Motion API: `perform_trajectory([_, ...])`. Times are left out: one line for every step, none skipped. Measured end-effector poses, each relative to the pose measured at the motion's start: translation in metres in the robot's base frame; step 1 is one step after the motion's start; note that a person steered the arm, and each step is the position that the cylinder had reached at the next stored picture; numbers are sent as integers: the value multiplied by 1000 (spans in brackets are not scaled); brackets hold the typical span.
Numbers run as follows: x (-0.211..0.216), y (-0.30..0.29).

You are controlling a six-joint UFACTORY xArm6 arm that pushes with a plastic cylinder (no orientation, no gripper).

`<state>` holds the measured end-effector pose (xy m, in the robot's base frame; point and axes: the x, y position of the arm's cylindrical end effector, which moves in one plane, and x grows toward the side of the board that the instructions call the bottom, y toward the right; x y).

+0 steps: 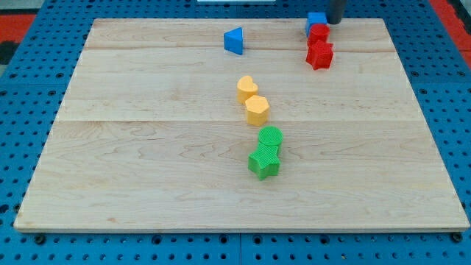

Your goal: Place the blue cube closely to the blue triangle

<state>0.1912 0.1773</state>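
The blue cube sits at the board's top edge, right of centre, just above two red blocks. The blue triangle stands near the top, left of the cube, about a hundred pixels away. My tip is at the very top of the view, right next to the blue cube's right side; only the rod's lower end shows.
A small red block and a larger red block lie just below the blue cube. A yellow heart and yellow hexagon sit mid-board. A green cylinder and green star lie below them.
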Motion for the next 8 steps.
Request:
perform_trajectory([14, -54])
perform_trajectory([34, -104])
perform_trajectory([51, -112])
perform_trajectory([72, -110])
perform_trajectory([89, -125])
perform_trajectory([98, -158])
perform_trajectory([90, -206])
perform_trajectory([91, -174])
